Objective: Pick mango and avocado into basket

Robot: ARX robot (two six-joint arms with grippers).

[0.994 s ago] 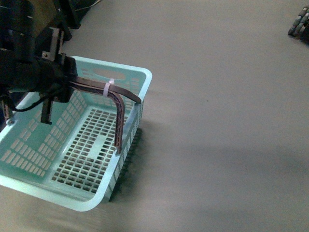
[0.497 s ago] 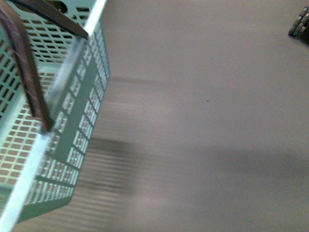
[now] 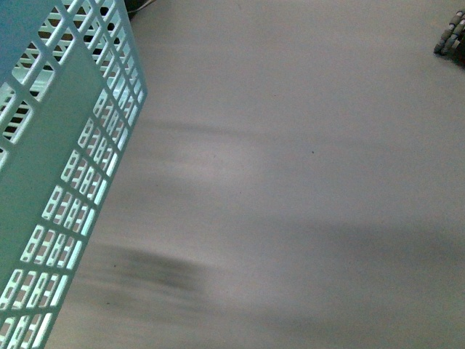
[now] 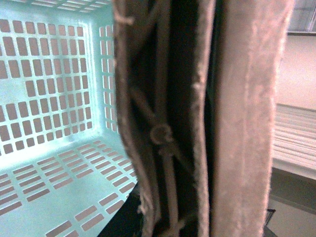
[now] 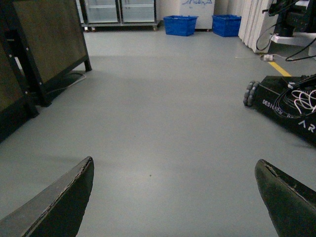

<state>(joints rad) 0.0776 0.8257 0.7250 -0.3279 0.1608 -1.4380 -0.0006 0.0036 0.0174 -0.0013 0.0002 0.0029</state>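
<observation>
Left gripper: I cannot make out its fingers in the left wrist view, so I cannot tell whether it is closed or apart. The brown handle [image 4: 163, 133] fills the middle of that view, very close to the camera, with its ribbed side toward me. Its long axis crosses the whole picture from edge to edge, over the open mouth of the basket [image 4: 54, 98]. Beyond the handle I see the teal slotted floor and two slotted walls meeting at a corner.

In the front view the basket sits at the far left, close to the camera and tilted. A slotted outer wall [image 3: 65, 167] faces me, and its edge slants from the top of the picture down toward the lower left. From this I cannot tell which is the basket's long axis. A blurred shadow [image 3: 152, 269] lies on the grey floor [image 3: 305, 182], beside the basket's lower part.

Right gripper [image 5: 175, 197]: the two dark fingers [image 5: 64, 207] stand wide apart with nothing between them, above the floor. Further off are a wheeled black base [image 5: 289, 106] with cables, two blue crates [image 5: 180, 24] and a dark board [image 5: 47, 34] on a black frame.
</observation>
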